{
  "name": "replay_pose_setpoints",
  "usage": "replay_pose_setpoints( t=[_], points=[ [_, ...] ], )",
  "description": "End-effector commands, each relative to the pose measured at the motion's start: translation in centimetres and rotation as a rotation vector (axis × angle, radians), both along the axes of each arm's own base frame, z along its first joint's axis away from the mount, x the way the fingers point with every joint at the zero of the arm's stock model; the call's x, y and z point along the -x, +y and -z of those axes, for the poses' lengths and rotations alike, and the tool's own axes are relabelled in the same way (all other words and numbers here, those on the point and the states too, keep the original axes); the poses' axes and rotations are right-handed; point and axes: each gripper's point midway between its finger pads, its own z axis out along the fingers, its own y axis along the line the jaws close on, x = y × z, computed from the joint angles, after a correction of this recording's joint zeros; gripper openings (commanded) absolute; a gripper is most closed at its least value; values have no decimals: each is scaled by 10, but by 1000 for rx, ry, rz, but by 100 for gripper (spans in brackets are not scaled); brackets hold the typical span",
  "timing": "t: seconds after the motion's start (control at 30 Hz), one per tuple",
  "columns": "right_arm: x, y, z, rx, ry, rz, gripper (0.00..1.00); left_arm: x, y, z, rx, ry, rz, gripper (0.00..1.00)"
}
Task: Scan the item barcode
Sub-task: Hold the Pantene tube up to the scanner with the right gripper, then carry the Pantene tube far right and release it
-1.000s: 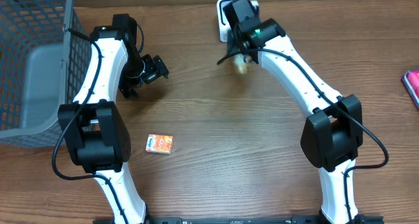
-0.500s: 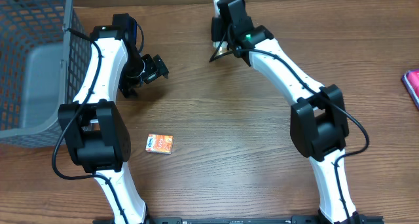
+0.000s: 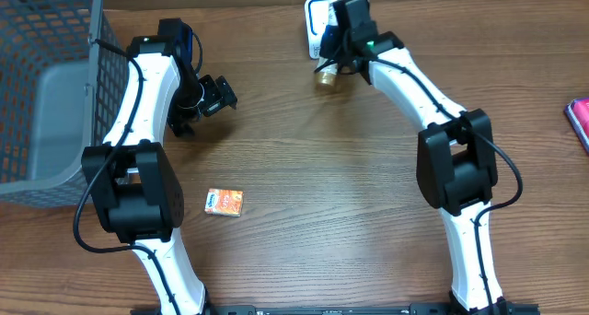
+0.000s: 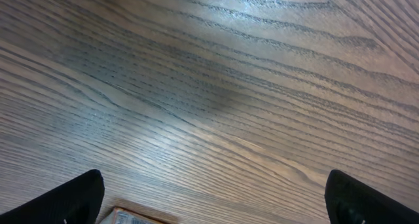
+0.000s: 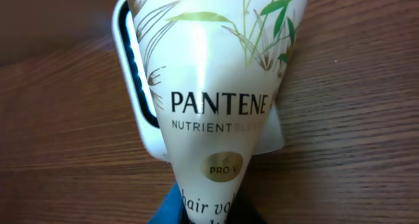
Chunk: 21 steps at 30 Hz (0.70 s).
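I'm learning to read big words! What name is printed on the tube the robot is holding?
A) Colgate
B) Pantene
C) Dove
B: the white tube clamped in the right gripper has PANTENE printed across it in dark capital letters, plain to read in the right wrist view.

We count two robot arms, the left arm [image 3: 147,89] and the right arm [image 3: 414,80]. On the worktop [image 3: 322,177] we count one Pantene tube [image 5: 216,86], one white scanner [image 3: 315,16], one grey mesh basket [image 3: 112,71], one small orange packet [image 3: 225,202] and one pink item [image 3: 580,122].
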Motion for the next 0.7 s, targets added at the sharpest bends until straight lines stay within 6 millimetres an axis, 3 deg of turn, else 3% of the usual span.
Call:
replay_pose_setpoints(
  t=[0.0,0.27,0.37,0.43,0.53,0.6,0.67],
  points=[
    [-4,15,-36,-90,-50,-43,4,-4,-4,-2,-13,-10,-6,100],
    [2,21,-49,-113,-19,-75,4,-4,-4,-2,-14,-10,-5,100],
    [4,7,-83,-111,-15,-55,4,-4,-4,-2,-14,-10,-5,100],
    [4,-11,-114,-113,-31,-26,4,-4,-4,-2,-14,-9,-5,100],
    [5,-57,-158,-95,-63,60,4,-3,-4,-2,-14,-7,-5,100],
    [8,-103,-181,-59,-73,154,4,-3,-4,-2,-13,-5,-5,100],
    [14,-154,-189,-2,-64,268,4,-3,-4,-2,-13,-4,-5,100]
  ],
)
